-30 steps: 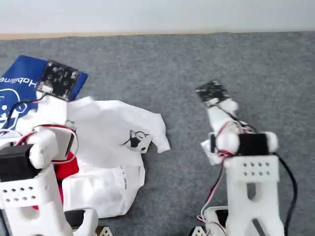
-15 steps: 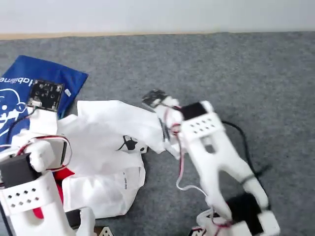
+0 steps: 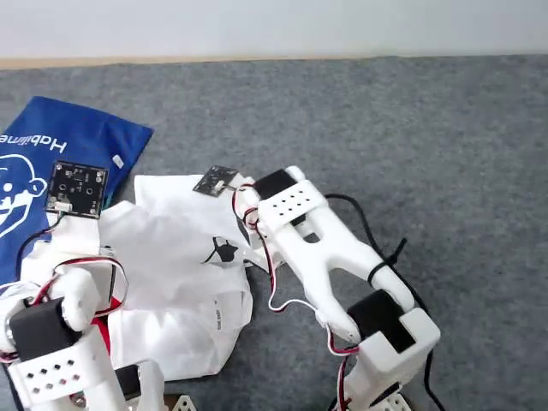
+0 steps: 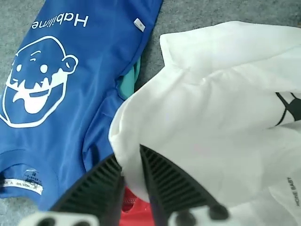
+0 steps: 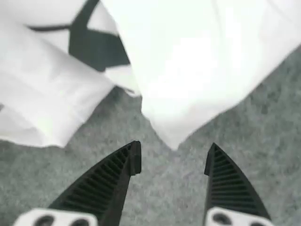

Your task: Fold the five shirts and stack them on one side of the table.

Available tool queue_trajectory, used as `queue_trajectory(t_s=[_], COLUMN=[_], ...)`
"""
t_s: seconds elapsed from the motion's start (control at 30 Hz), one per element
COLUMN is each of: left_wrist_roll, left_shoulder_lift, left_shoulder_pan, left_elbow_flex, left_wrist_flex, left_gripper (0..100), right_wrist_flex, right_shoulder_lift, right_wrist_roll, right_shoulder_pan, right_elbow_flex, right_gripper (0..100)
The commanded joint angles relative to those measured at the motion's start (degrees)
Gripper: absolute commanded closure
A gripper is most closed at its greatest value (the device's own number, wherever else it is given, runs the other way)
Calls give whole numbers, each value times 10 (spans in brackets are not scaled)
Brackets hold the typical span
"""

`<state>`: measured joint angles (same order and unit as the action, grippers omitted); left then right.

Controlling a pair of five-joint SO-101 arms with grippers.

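Observation:
A crumpled white shirt (image 3: 175,248) with a small black print (image 3: 224,251) lies at the left of the grey table. My left gripper (image 4: 129,156) is shut on a bunched fold of the white shirt (image 4: 211,127). To its left lies a blue shirt (image 3: 51,154) (image 4: 61,94) with a white cartoon face. A teal shirt (image 4: 126,85) peeks out between the blue and the white one, and a red shirt (image 3: 104,330) (image 4: 134,208) shows under the white one. My right gripper (image 5: 171,162) hovers open just off the tip of the white shirt's sleeve (image 5: 188,84), with grey table between its fingers.
The grey table (image 3: 428,145) is bare carpet-like cloth across the middle and right. The right arm (image 3: 317,248) stretches diagonally from the front edge toward the shirts, trailing black and red cables. A pale wall runs along the table's far edge.
The right arm swung from the table's right side leftward and down to the white shirt's sleeve. The left arm drew back slightly, bunching the white shirt toward itself.

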<state>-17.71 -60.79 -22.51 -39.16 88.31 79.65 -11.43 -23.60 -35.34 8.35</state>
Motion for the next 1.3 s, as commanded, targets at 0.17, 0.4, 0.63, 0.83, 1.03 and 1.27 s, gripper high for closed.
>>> queue_trajectory(t_s=[0.17,0.4,0.63,0.83,1.03,1.27], left_wrist_roll=[-2,-2,-2,-2,-2,-2], left_shoulder_lift=[-7,-5,-5,-5,-5,-4], left_shoulder_pan=[-2,-1,-2,-2,-2,-1], left_elbow_flex=[-4,-4,-4,-4,-4,-5], left_wrist_flex=[-13,-13,-13,-13,-13,-13], left_gripper=[998,998,998,998,998,998], right_wrist_flex=[-36,-44,-59,-54,-52,-52], right_shoulder_lift=[-50,-108,-154,-156,-156,-119], right_wrist_roll=[5,8,6,4,4,4], right_shoulder_pan=[-3,-2,0,7,38,69], right_elbow_flex=[-47,-95,-127,-136,-136,-139], right_gripper=[768,768,772,825,883,887])
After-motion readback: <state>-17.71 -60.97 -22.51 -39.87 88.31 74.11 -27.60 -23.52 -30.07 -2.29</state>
